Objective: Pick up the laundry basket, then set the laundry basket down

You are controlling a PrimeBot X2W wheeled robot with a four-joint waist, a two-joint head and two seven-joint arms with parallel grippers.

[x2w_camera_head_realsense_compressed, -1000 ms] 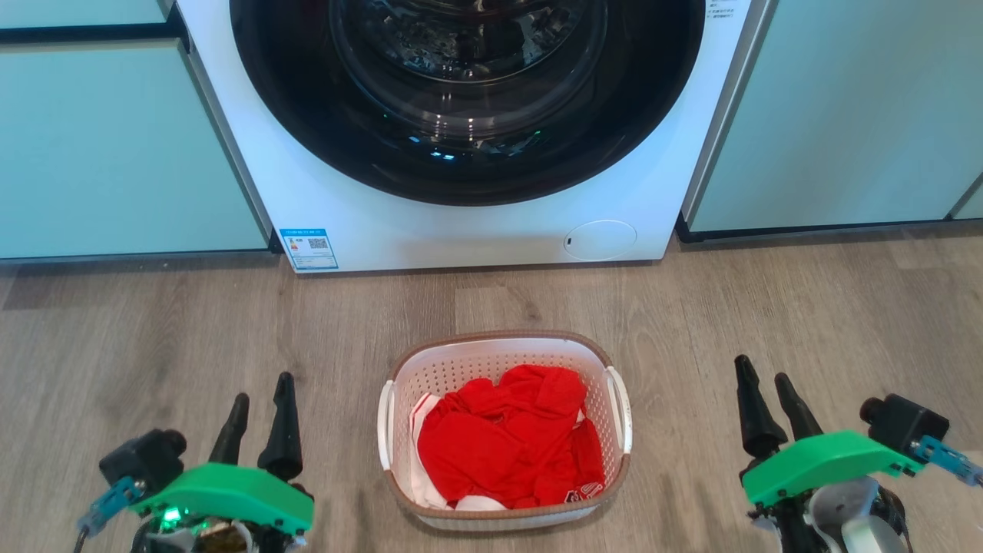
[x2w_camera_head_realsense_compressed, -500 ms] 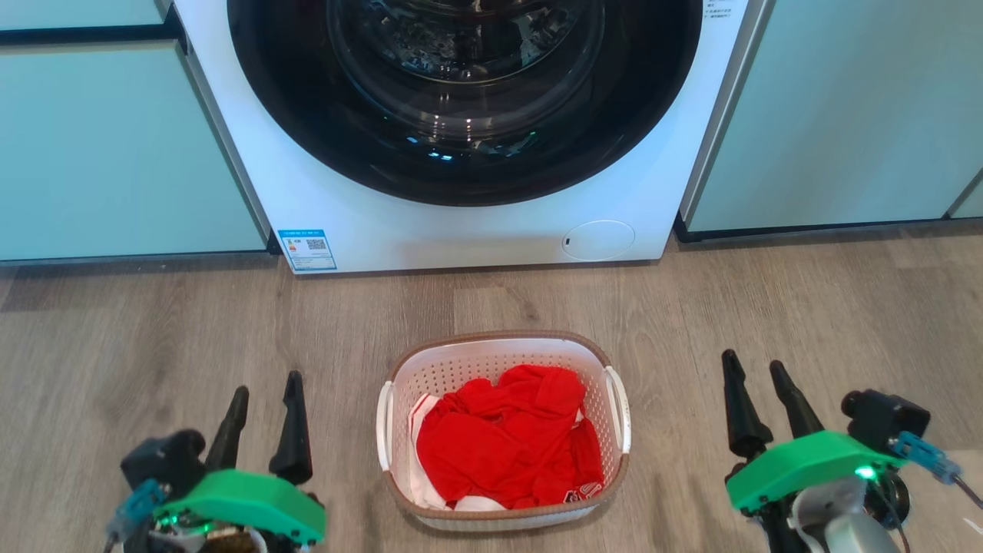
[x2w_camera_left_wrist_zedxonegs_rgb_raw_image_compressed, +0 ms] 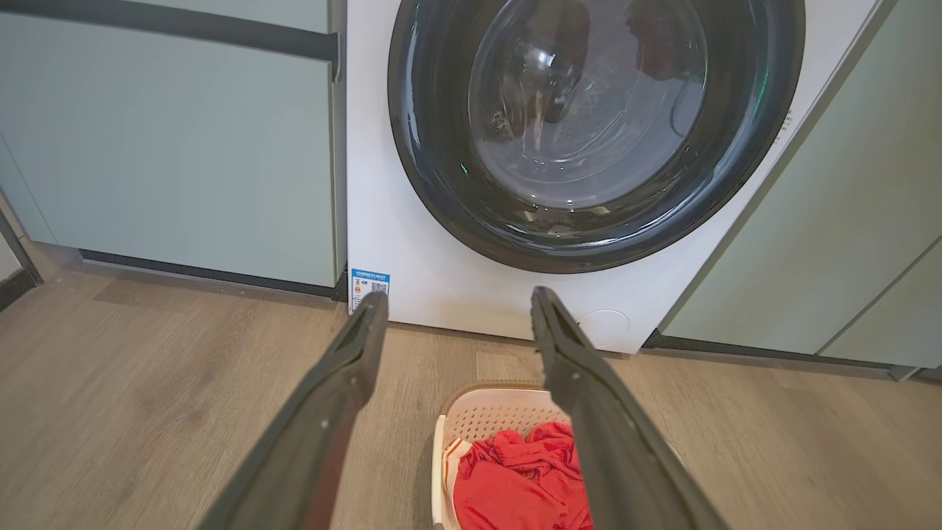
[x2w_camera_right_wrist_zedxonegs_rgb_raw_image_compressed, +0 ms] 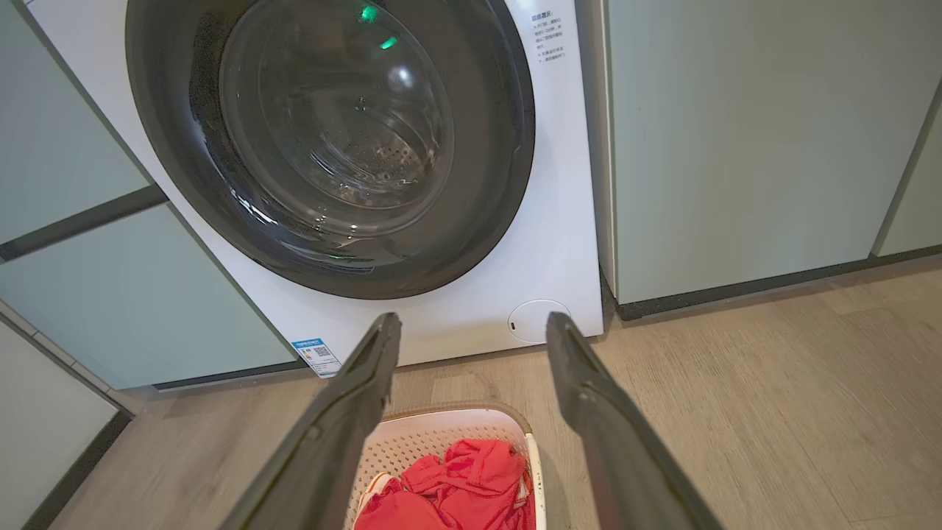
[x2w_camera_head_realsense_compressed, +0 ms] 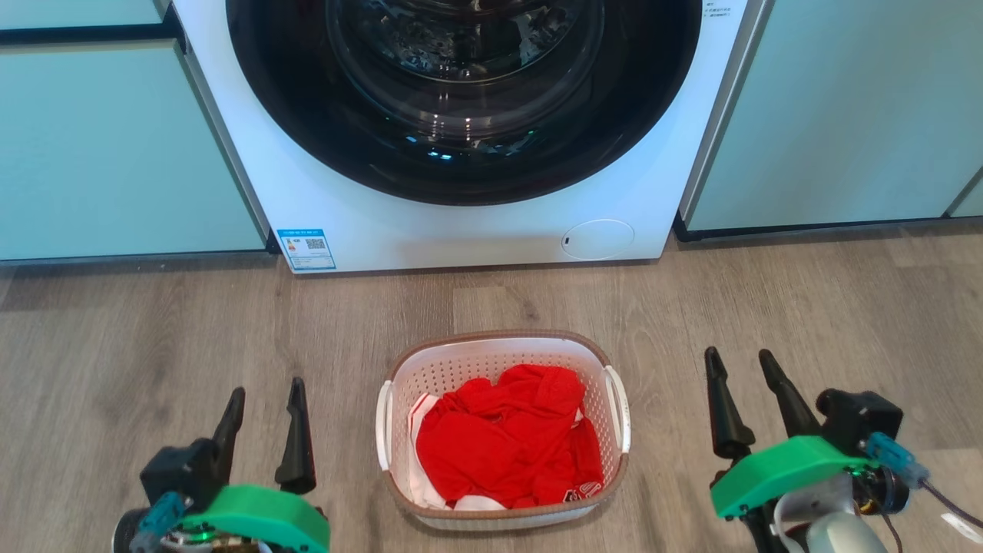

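The laundry basket (x2w_camera_head_realsense_compressed: 461,365) stands on the wood floor in front of the washing machine, white and perforated with a brown rim and two white side handles. Red clothing (x2w_camera_head_realsense_compressed: 507,445) fills it. My left gripper (x2w_camera_head_realsense_compressed: 265,388) hovers open to the basket's left, well apart from the handle. On the other side, my right gripper (x2w_camera_head_realsense_compressed: 739,355) is open too, with a gap to the basket. The left wrist view has the basket (x2w_camera_left_wrist_zedxonegs_rgb_raw_image_compressed: 493,419) low between the open fingers (x2w_camera_left_wrist_zedxonegs_rgb_raw_image_compressed: 331,412). In the right wrist view the basket (x2w_camera_right_wrist_zedxonegs_rgb_raw_image_compressed: 449,430) sits at the bottom between the fingers (x2w_camera_right_wrist_zedxonegs_rgb_raw_image_compressed: 589,412).
A white front-loading washing machine (x2w_camera_head_realsense_compressed: 476,238) with a dark round door stands behind the basket. Pale green cabinets (x2w_camera_head_realsense_compressed: 115,153) flank it on both sides. Wood floor (x2w_camera_head_realsense_compressed: 153,330) stretches between the machine and my grippers.
Both grippers have drawn inward toward the basket, the left one sinking lower in the head view. The basket has not moved.
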